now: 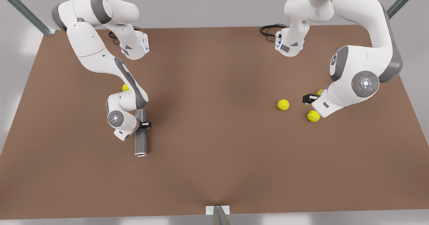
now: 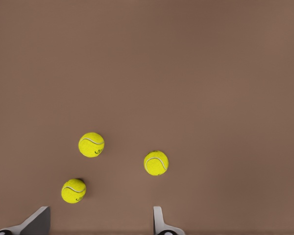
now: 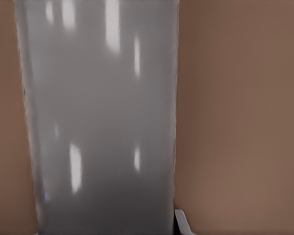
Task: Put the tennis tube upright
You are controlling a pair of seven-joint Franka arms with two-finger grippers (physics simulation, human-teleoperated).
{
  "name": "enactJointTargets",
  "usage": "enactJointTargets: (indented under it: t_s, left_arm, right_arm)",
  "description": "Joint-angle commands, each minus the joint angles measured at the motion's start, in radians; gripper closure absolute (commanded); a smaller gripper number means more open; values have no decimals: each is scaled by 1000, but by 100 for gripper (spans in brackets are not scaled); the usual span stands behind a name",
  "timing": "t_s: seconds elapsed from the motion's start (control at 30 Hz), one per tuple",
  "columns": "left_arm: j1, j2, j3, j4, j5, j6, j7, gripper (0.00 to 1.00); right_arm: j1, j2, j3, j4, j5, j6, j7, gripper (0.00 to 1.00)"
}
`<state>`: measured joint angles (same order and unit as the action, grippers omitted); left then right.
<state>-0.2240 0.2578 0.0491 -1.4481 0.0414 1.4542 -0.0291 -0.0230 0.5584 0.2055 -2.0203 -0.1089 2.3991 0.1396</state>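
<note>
Step in hand: grasp of tennis tube (image 1: 141, 134); uprighting not yet done, tube lying flat on surface (image 1: 214, 144).

Right tool (image 1: 142, 124) straddles tube near mid-length, toward its closed end; silvery rim end points away from arm base. In right wrist view tube wall (image 3: 100, 122) sits directly between fingers; grip looks clamped on tube.

Next move likely: lift, rotate wrist until tube axis vertical, set down.

Left tool (image 2: 100, 223) waits, fingers apart, above three tennis balls (image 2: 91, 144), well apart from tube.
</note>
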Motion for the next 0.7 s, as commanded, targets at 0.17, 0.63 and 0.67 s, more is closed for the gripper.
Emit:
enactJointTargets:
  t_s: [0.17,0.63,0.67]
  left_arm:
    - [-2,0,0,0,0,-2,0,0]
    - [-2,1,0,0,0,-2,0,0]
    - [-2,1,0,0,0,-2,0,0]
  right_arm:
    - [0,0,0,5,0,0,0,20]
    - [8,-2,2,18,-2,-14,3,26]
    - [6,-3,2,18,-2,-14,2,26]
